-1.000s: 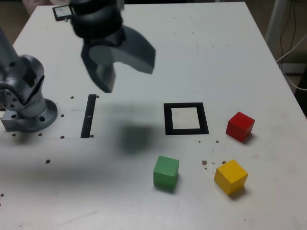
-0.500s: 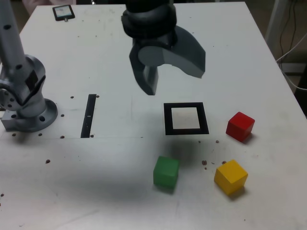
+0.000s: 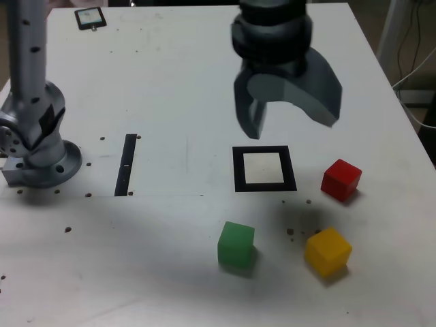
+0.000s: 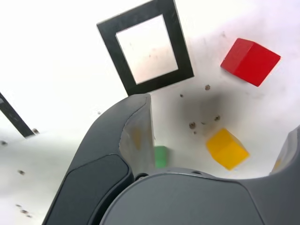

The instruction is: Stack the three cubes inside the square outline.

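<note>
Three cubes lie apart on the white table, all outside the square outline (image 3: 237, 169). The red one (image 3: 340, 179) lies to the outline's right in the exterior view. The yellow one (image 3: 328, 251) and the green one (image 3: 236, 244) sit nearer the front edge. My gripper (image 3: 289, 122) hangs in the air just off the outline's near right corner, open and empty. From the wrist view I see the outline (image 4: 108, 40), the red cube (image 4: 250, 60), the yellow cube (image 4: 227, 148) and part of the green cube (image 4: 161, 156) behind one finger (image 4: 136, 131).
The arm's grey base (image 3: 37, 146) stands at the exterior view's left. A narrow black strip (image 3: 126, 163) lies between it and the outline. A small dark device (image 3: 90, 17) rests at the far left corner. Cables (image 3: 412, 68) hang past the table's right edge.
The gripper has swept to the exterior view's right, from between the black strip and the square outline to just off the outline's near right corner, staying open. The cubes have not moved.
</note>
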